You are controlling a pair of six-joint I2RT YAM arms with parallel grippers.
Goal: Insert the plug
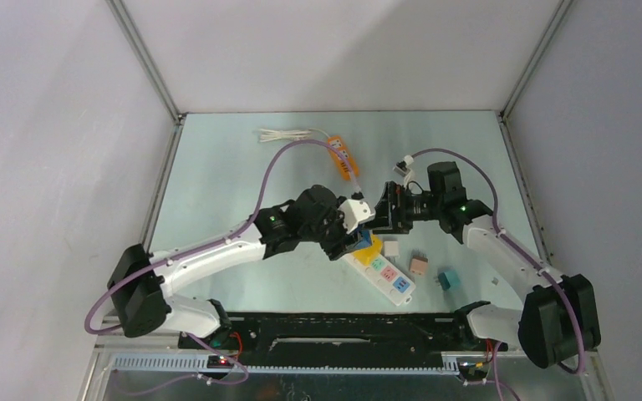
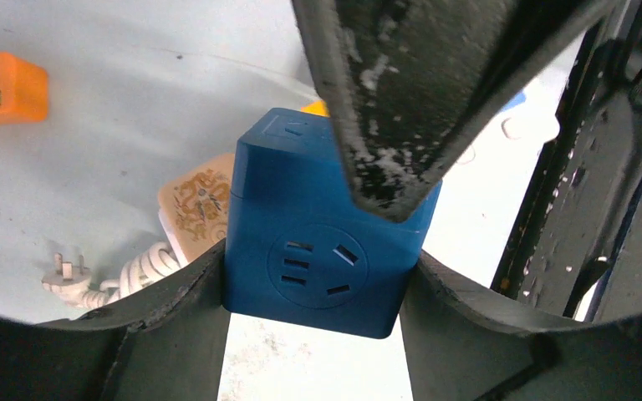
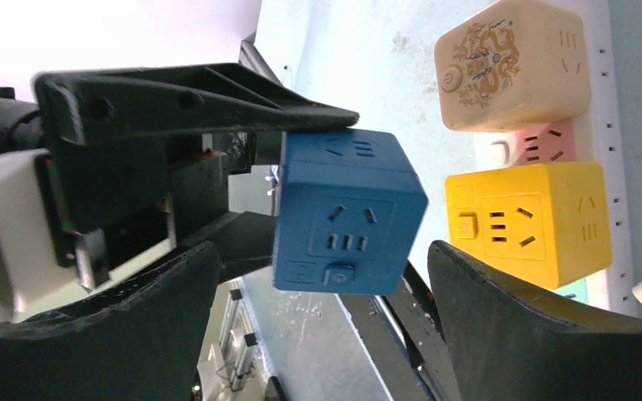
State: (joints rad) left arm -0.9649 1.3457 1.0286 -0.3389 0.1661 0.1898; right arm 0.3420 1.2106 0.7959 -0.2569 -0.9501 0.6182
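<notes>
Left jaws pinch blue cube plug (image 2: 318,251), socketed faces toward both wrist cameras.

From overhead, the blue cube plug (image 2: 301,251) was almost buried between the left gripper (image 1: 353,236) and the right gripper (image 1: 382,219), and the power strip (image 1: 393,280) lost its far end beneath them. Up close, a right finger (image 2: 384,100) masked the plug's upper corner. The cream cube (image 2: 196,205) behind it was half hidden, and the orange charger (image 2: 0,88), off to the left gripper's left, was cropped. The plug's prongs were out of sight.
</notes>
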